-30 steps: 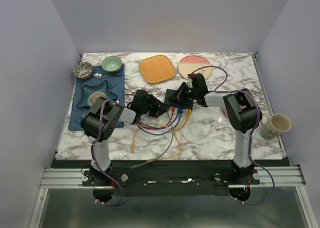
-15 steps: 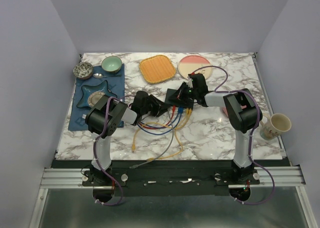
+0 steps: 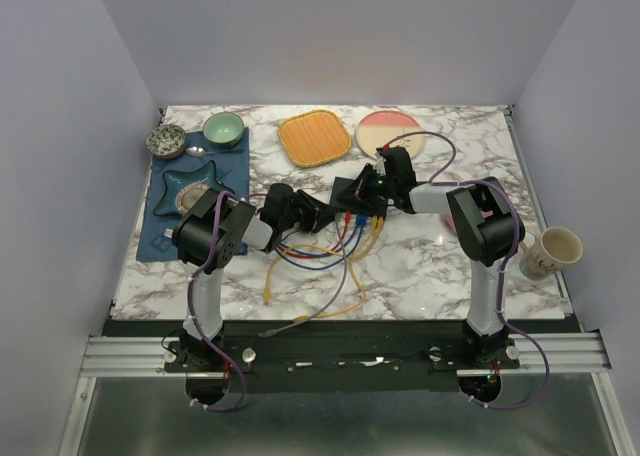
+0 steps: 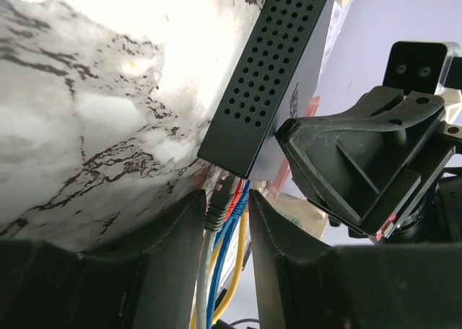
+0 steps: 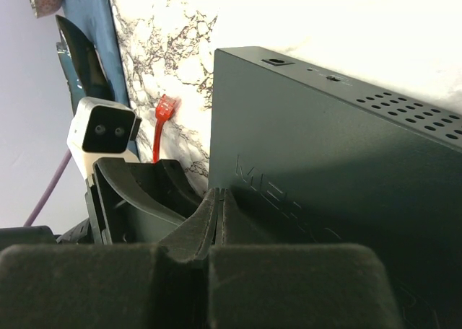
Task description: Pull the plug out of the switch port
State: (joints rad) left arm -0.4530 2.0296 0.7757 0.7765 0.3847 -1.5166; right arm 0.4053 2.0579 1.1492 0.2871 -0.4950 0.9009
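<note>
1. The flat matte black rectangular switch (image 4: 281, 69) lies mid-way across the white marble worktop (image 3: 440, 266).
2. A grey plug (image 4: 219, 201) sits at its corner port.
3. The left end effector (image 4: 225, 195) straddles the plug, fingers apart.
4. The right end effector (image 5: 219, 197), fingers together, rests on the switch top.

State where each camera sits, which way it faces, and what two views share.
Top external: above and behind, looking down on the table; both arms show.
Left wrist: low, looking along its own spread jaws at the plugs in the switch; the right arm's jaws beyond.
Right wrist: low, facing the switch's top over its closed jaws.
Shared: both wrist views show the switch, from opposite sides.
</note>
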